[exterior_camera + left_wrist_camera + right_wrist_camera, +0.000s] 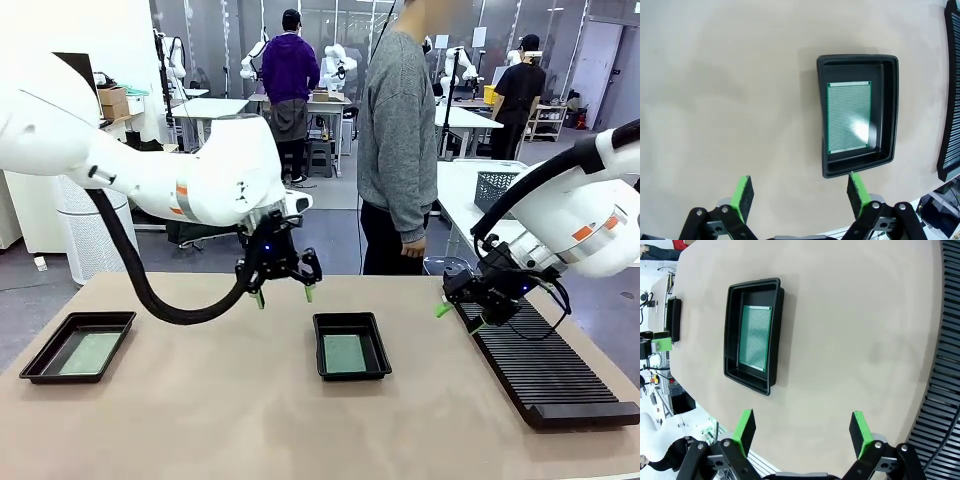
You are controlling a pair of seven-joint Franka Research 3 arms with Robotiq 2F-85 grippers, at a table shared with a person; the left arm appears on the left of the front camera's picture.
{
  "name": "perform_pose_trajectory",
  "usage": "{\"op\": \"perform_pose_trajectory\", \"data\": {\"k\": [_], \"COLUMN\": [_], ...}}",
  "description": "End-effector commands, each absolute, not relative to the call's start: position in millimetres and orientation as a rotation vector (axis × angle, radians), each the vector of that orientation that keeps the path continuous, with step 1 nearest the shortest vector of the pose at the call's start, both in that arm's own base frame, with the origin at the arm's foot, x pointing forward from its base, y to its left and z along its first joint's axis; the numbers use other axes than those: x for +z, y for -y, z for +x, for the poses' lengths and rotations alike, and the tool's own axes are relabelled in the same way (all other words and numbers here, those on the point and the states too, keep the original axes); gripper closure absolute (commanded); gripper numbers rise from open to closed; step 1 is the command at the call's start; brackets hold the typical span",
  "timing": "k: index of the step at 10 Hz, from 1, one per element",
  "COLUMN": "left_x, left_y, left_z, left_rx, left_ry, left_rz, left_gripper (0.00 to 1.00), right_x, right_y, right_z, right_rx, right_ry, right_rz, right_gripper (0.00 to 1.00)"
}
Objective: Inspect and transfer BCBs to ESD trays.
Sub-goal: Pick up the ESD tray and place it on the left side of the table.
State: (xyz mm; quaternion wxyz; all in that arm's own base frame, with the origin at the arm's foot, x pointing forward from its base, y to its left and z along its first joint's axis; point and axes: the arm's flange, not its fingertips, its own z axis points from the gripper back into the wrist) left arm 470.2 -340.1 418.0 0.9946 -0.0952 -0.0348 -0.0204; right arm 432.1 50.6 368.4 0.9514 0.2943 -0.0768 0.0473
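Two black ESD trays lie on the tan table. The middle tray (pixel 351 346) (pixel 858 113) (pixel 754 334) holds a green BCB (pixel 345 353) (pixel 849 116) (pixel 755 338) flat on its floor. The left tray (pixel 79 346) (pixel 673 317) holds another BCB (pixel 89 352). My left gripper (pixel 284 294) (pixel 801 194) hangs open and empty above the table, behind and left of the middle tray. My right gripper (pixel 459 318) (pixel 803 431) is open and empty, at the left edge of the rack's far end.
A long black ribbed rack (pixel 545 366) (pixel 953 95) (pixel 942 375) lies along the table's right side. A person in a grey sweater (pixel 399 140) stands at the far side. A dark mesh basket (pixel 497 186) sits on a white table behind.
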Motion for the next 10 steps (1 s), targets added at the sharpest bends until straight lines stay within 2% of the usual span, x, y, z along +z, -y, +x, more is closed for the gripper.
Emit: {"op": "perform_pose_trajectory", "data": {"k": [1, 10], "left_x": [411.1, 345.6], "left_y": [362.1, 410.2], "left_z": [478.7, 501.0], "left_rx": [-0.021, 0.045], "left_ry": [0.053, 0.062], "left_rz": [-0.138, -0.046], "left_gripper": [0.0, 0.0], "right_x": [368.6, 368.6], "right_y": [-50.4, -50.4], "right_z": [431.2, 431.2], "right_rx": [0.092, 0.092], "right_ry": [0.16, 0.16], "right_rz": [0.593, 0.593], "right_gripper": [0.0, 0.0]}}
